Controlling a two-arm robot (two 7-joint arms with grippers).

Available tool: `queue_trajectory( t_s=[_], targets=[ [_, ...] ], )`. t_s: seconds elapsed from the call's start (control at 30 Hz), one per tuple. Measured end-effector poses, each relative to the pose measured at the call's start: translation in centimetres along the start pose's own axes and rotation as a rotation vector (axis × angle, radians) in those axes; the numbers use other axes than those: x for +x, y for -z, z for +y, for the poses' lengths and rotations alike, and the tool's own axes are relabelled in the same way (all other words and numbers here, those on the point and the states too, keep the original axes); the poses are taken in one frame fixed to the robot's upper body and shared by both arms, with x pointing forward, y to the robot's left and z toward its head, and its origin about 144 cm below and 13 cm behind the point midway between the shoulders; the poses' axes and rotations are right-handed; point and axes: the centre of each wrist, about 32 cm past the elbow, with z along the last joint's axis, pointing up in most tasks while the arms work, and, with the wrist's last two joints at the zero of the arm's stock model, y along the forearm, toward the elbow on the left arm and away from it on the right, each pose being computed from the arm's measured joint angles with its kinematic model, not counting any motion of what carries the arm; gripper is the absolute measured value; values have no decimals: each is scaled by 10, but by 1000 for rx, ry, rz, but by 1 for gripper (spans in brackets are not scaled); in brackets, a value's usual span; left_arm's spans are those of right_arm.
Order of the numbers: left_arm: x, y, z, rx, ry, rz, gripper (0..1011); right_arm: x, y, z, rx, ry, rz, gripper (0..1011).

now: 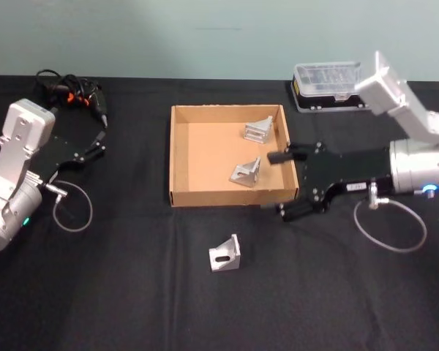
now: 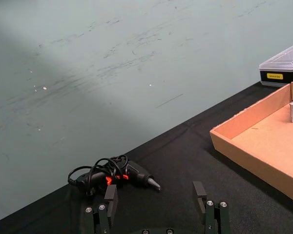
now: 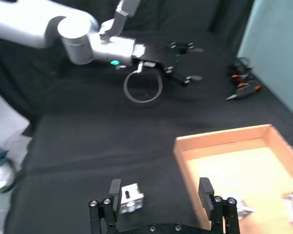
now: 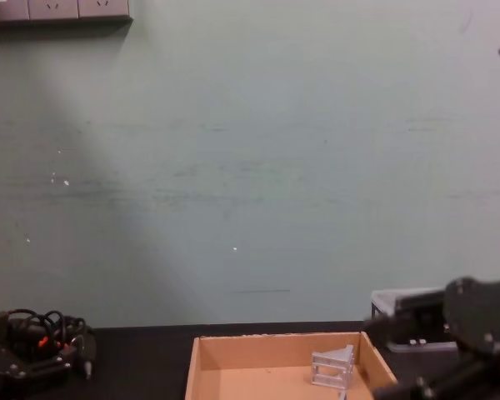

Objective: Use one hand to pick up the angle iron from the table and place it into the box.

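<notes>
My right gripper (image 1: pixel 279 184) is empty, its jaws spread wide across the front right corner of the box (image 1: pixel 178 157). One fingertip is over the cardboard floor and the other is just outside the front wall. Two angle brackets already lie in the box, the nearer one (image 1: pixel 246 173) just ahead of my inner fingertip and the farther one (image 1: pixel 258 130) beyond it.

The bracket still to fetch (image 1: pixel 225 254) stands on the bare table (image 1: pixel 132 292), past my outer fingertip and nearer to my body, clear of the box. In the right wrist view it (image 3: pixel 129 199) sits close by one finger (image 3: pixel 115 187).

I judge this to be the start of another pick. Next I should swing the jaws off the corner, drop over the bracket and line them up across its flat faces.

The box wall is the one thing to clear. My left gripper (image 1: pixel 99 144), jaws apart and idle, is parked well away beside a hot glue gun. A lidded black case (image 1: pixel 329 84) sits behind the box.
</notes>
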Motion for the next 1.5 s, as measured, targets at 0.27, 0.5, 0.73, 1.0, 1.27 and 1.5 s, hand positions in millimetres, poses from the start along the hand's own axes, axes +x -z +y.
queue_trajectory(
  t_s=[0.27,0.5,0.73,1.0,1.27,1.5],
  targets=[
    [0,0,0,0,0,0,1000,-6,8,13,-34,-62,9,1002],
    [0,0,0,0,0,0,1000,-11,17,27,-73,-107,17,1002],
    [0,0,0,0,0,0,1000,-12,26,38,-102,-136,31,1000],
    [0,0,0,0,0,0,1000,-10,36,52,-123,-141,43,1000],
    [0,0,0,0,0,0,1000,-6,39,63,-123,-137,44,1002],
    [0,0,0,0,0,0,1000,-4,43,75,-116,-145,50,1000]
  ],
)
